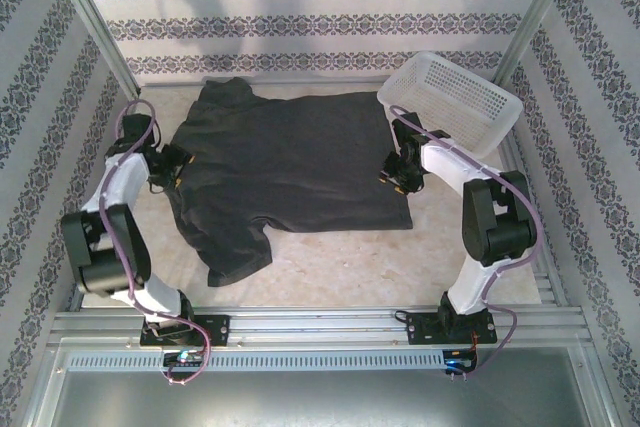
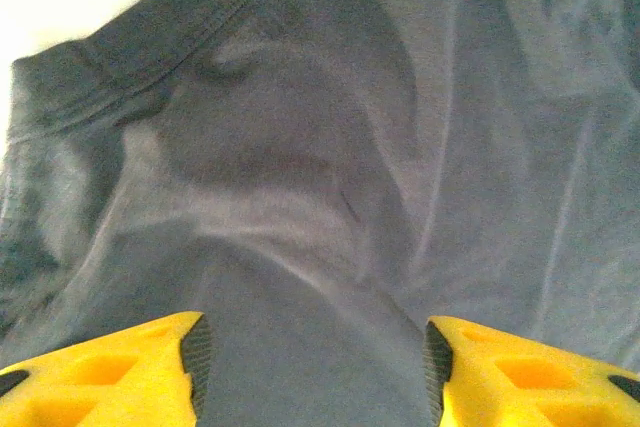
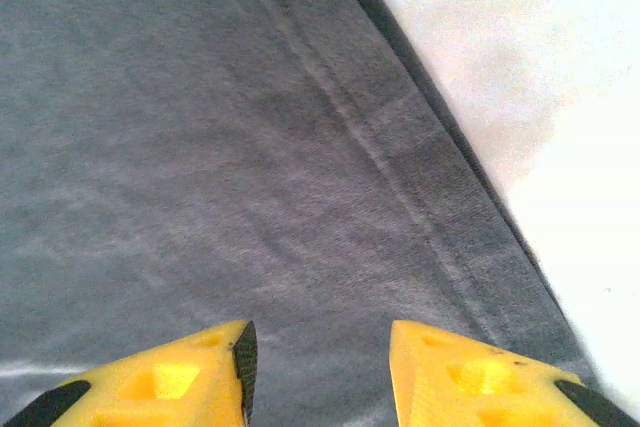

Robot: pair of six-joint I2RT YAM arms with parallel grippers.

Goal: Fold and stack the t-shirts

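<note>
Dark charcoal-grey short-sleeved cloth t-shirt (image 1: pixel 290 167) lies spread flat on the pale table (image 1: pixel 350 267), directly left of the white plastic lattice basket (image 1: pixel 455 97). Its far hem corner sits just beside the basket's near-left corner.

Long axis runs sideways across the table. The stitched hem (image 3: pixel 420 207) is at the basket end; the ribbed collar band (image 2: pixel 150 42) is at the end away from the basket. One sleeve points to the back wall. The other points toward the arm bases and is somewhat crumpled.

Left gripper (image 2: pixel 315 347): over the collar end, well apart from the basket. Yellow fingers partly spread, wrinkled cloth under the gap, nothing pinched.

Right gripper (image 3: pixel 320 357): just on the near side of the basket, over the hem edge. Fingers parted less widely, flat cloth below, nothing held.
</note>
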